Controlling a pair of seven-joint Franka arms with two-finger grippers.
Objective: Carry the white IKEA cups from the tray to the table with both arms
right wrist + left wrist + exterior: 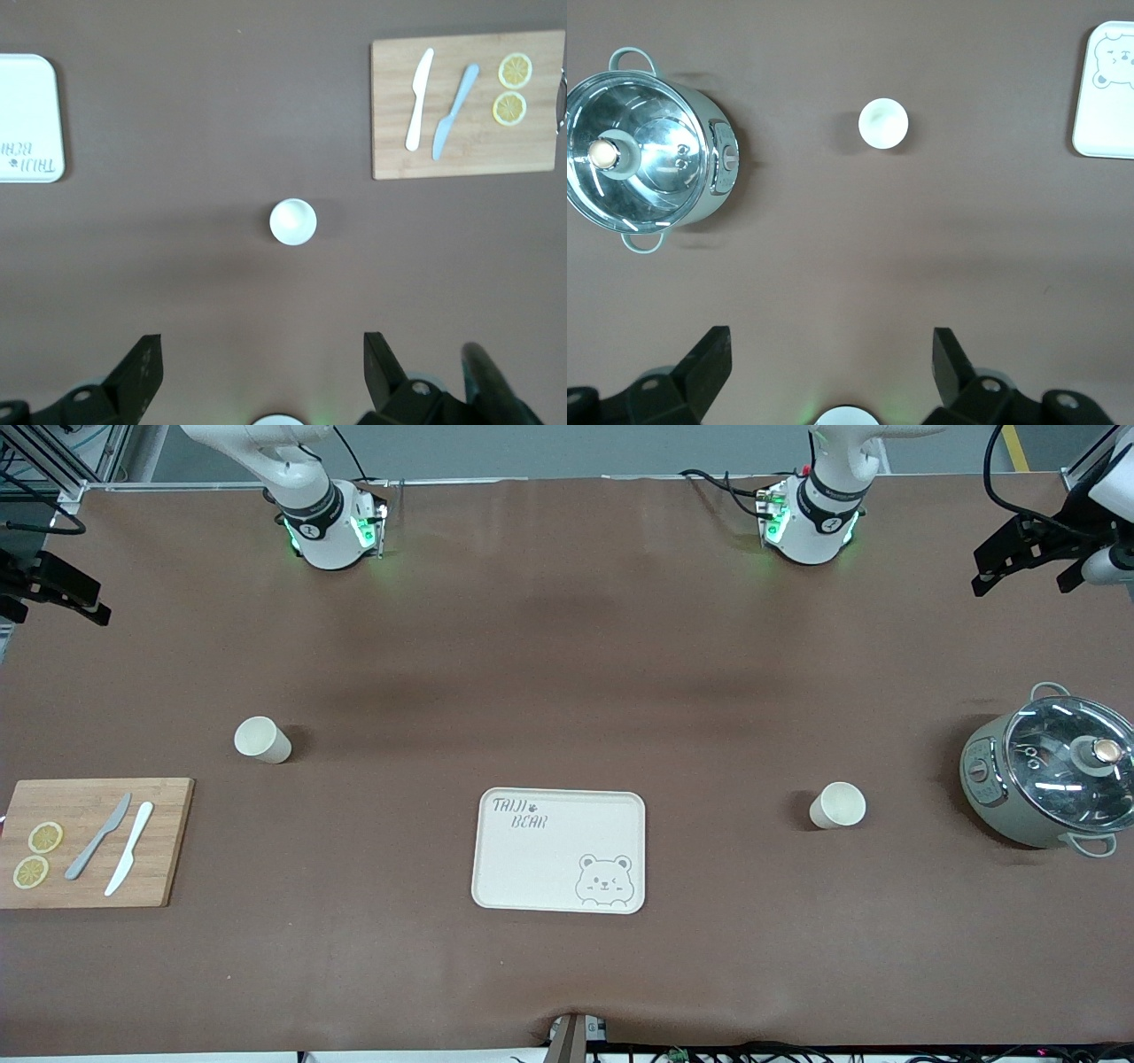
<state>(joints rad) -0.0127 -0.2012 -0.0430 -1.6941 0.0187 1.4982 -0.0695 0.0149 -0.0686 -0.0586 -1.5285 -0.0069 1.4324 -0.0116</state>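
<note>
Two white cups stand upright on the brown table. One cup [262,740] is toward the right arm's end and also shows in the right wrist view [293,221]. The other cup [837,805] is toward the left arm's end, nearer the front camera, and shows in the left wrist view [883,122]. My left gripper [830,356] is open and empty, high over bare table close to its own base. My right gripper [261,359] is open and empty, likewise high near its base. Both hands show in the front view.
A cream bear-printed tray [532,868] lies between the cups, nearer the front camera. A wooden board [159,841] with two knives and lemon slices lies at the right arm's end. A lidded pot [1050,779] stands at the left arm's end. My black grippers [1019,553] overhang both table ends.
</note>
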